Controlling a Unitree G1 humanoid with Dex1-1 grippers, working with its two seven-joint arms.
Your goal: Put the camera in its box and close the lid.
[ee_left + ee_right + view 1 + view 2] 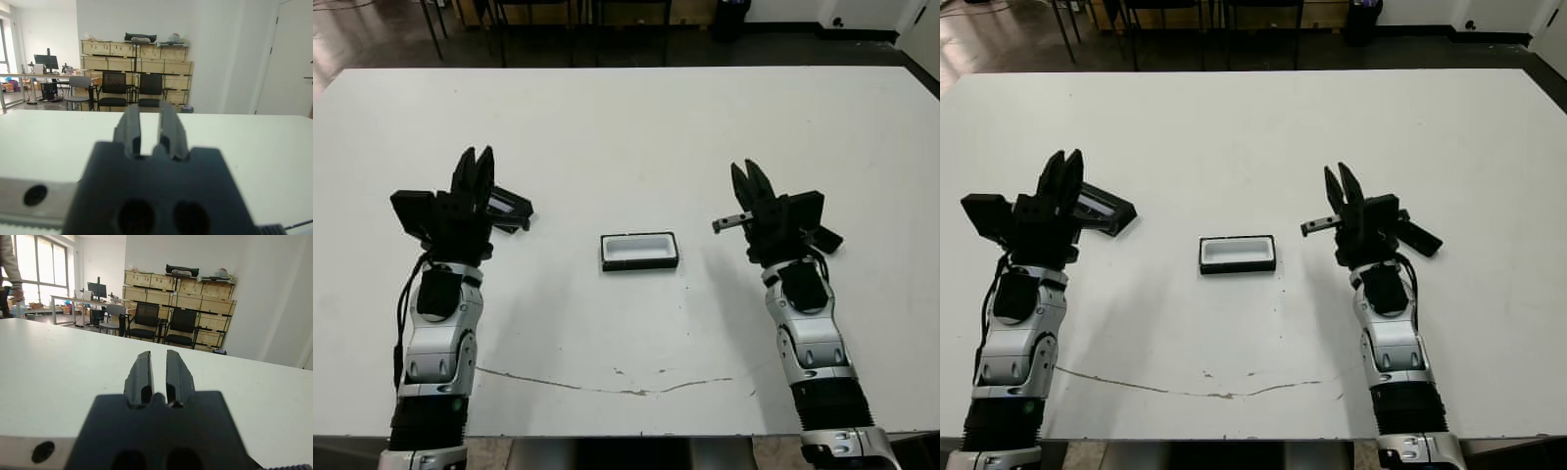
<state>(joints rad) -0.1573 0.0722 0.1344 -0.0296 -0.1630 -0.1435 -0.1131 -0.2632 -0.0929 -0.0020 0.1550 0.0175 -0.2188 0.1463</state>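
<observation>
White table holds the open box; crates and chairs behind.

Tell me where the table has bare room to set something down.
Bare: the far half of the table, and the near strip in front of the box. Crowded: by the left pincer, where a black object lies.

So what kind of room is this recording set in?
Probably an office or lab workspace. Beyond the white table the wrist views show black office chairs, a wall of stacked wooden crates and a desk with a monitor by a window. A person stands at the far side.
</observation>
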